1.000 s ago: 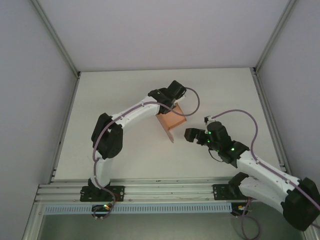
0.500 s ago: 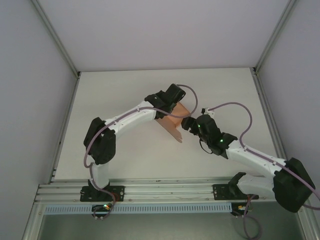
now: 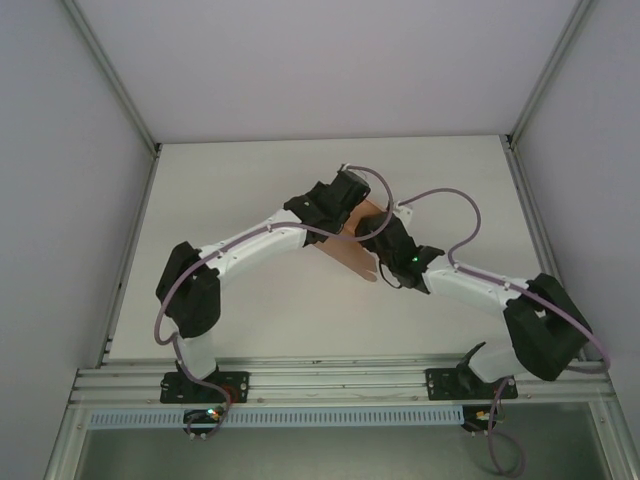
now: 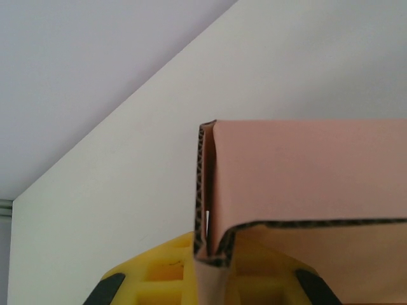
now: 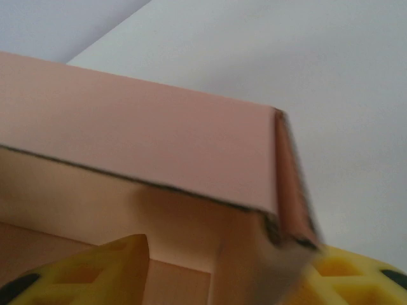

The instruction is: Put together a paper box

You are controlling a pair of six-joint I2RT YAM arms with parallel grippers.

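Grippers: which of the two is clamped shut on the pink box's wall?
The left gripper: its jaws are pinched tight on a wall of the paper box. The right gripper merely straddles a corner wall, jaws apart.

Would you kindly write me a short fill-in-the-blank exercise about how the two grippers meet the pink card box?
1. The left gripper is ___ on a wall of the salmon-pink corrugated card box.
2. The right gripper straddles another wall, one finger inside the box, the other ___.
3. Both grippers' finger pads are coloured ___.
Missing words: shut; outside; yellow.
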